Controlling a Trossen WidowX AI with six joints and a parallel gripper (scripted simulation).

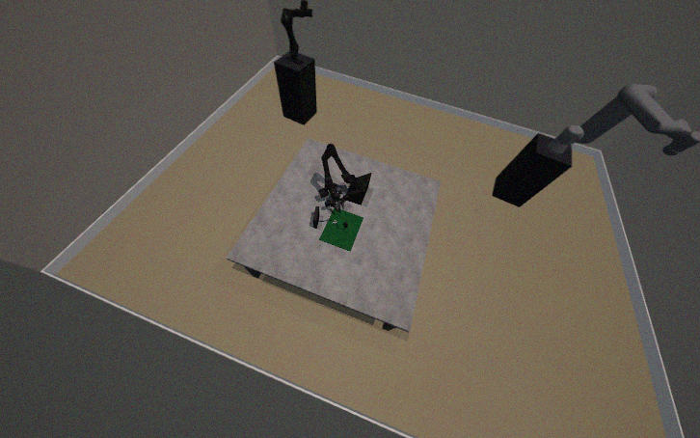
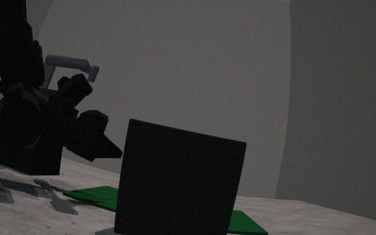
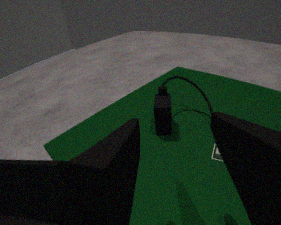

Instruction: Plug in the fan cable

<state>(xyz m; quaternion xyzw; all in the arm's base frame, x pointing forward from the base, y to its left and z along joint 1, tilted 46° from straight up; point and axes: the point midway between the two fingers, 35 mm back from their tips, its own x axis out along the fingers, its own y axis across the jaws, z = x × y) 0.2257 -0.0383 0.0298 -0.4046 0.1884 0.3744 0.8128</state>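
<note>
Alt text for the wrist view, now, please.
A black plug stands upright on a green board, its thin cable arching from the top toward the right. The open pincer reaches in from below, one dark finger either side, holding nothing.
</note>
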